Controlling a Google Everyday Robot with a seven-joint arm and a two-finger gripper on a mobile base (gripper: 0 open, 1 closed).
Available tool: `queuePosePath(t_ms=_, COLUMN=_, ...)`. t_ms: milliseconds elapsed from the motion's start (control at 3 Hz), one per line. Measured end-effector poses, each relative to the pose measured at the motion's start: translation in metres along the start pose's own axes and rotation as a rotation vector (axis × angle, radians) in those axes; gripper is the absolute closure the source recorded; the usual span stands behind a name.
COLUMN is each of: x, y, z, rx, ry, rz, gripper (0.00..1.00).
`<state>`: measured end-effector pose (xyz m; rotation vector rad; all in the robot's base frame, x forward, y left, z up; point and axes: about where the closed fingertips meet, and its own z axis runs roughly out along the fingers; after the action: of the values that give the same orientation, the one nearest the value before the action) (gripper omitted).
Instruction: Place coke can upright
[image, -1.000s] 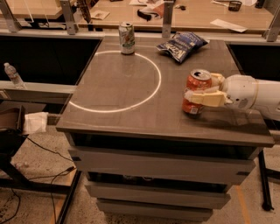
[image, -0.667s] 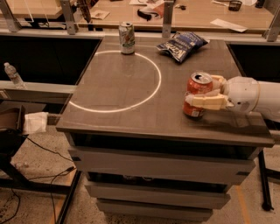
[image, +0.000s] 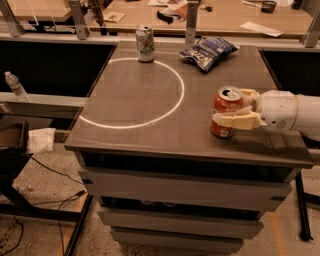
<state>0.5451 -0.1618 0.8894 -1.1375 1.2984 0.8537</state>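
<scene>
The red coke can (image: 226, 111) stands upright on the grey table (image: 150, 105), near its front right part. My gripper (image: 235, 107) reaches in from the right on a white arm and its cream fingers (image: 235, 120) wrap around the can's sides, one in front and one behind. The can's silver top with the tab faces up. The can's base appears to rest on the table.
A green-and-white soda can (image: 145, 43) stands at the table's back left. A blue chip bag (image: 207, 51) lies at the back right. A white circle (image: 132, 92) is marked on the table. A water bottle (image: 16, 86) sits on a shelf at left.
The can and gripper have shifted slightly right and the can sits a little more upright; the gripper is opening.
</scene>
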Motion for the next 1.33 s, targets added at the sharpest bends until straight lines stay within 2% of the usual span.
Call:
queuePosePath(t_ms=667, x=0.002, y=0.0036, z=0.0, rx=-0.004, ry=0.012, rz=0.009, gripper=0.13)
queuePosePath(t_ms=1000, x=0.0021, y=0.0057, z=0.0006, rx=-0.008, ry=0.011, rz=0.019, gripper=0.0)
queuePosePath(t_ms=1333, x=0.0021, y=0.0071, z=0.0014, rx=-0.013, ry=0.008, rz=0.028, gripper=0.0)
